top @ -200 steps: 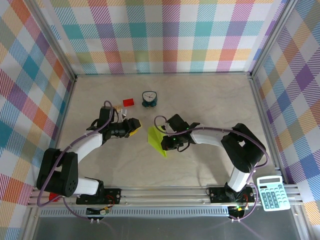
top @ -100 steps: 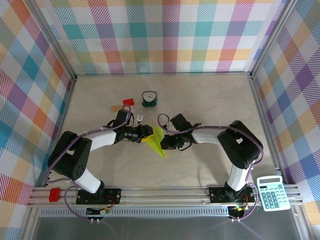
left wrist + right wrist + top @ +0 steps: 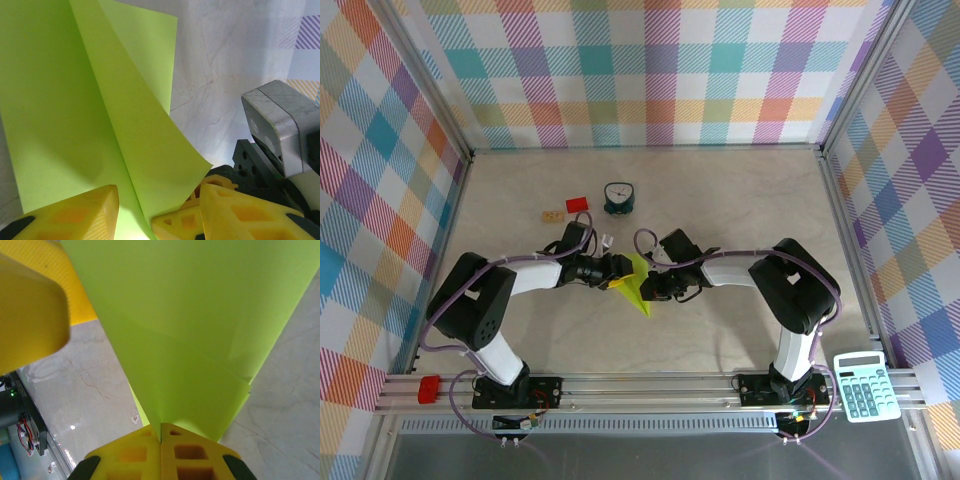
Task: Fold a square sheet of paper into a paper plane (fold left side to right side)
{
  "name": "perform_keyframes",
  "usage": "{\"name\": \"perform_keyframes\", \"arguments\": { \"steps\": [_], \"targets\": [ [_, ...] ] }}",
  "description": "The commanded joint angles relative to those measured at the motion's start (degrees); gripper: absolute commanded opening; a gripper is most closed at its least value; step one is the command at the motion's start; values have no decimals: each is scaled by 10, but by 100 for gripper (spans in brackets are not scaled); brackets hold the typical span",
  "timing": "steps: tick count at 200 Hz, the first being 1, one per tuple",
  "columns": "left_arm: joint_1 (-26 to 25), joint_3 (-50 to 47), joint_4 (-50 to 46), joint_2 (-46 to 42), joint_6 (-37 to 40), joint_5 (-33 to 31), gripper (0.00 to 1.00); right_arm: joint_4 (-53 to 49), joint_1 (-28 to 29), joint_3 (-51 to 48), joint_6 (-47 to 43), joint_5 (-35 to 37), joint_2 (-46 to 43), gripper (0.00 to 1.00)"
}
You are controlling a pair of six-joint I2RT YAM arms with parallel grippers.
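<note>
Beige marbled tabletop [image 3: 750,200] carries everything. The big change on it is the left arm, which has swung in from 9 o'clock (a second ago it hung just short of the paper). The creased lime yellow-green sheet of paper [image 3: 640,298] [image 3: 60,125] [image 3: 200,315] sits just off the table's centre toward 7 o'clock, partly raised rather than flat. At its 3 o'clock the right gripper [image 3: 650,283] [image 3: 161,432] stays pinched tight on the sheet's edge. The left gripper [image 3: 620,272] [image 3: 157,202], now at its 9 o'clock, has its yellow fingers partway apart astride a lifted flap, not squeezing it. I judge the left-to-right fold is about to begin. The small teal clock [image 3: 618,198] at 12 o'clock and the small red block [image 3: 577,204] at 11 are unmoved.
</note>
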Motion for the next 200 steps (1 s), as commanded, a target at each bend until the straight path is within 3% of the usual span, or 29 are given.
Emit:
{"name": "perform_keyframes", "arguments": {
  "steps": [1, 83, 138, 179, 200],
  "targets": [
    [-5, 17, 11, 13, 4, -6, 46, 7, 0, -6, 3, -11, 6, 4],
    [-10, 45, -52, 45, 36, -44, 45, 9, 0, -7, 3, -12, 2, 11],
    [-12, 45, -49, 65, 37, -47, 45, 18, -5, -4, 9, -23, -28, 23],
    [-15, 44, -47, 66, 37, -47, 44, 15, -41, -13, 6, -44, -58, 38],
    [-15, 42, -45, 64, 38, -48, 44, 16, -51, -9, 2, -55, -51, 41]
  ]
}}
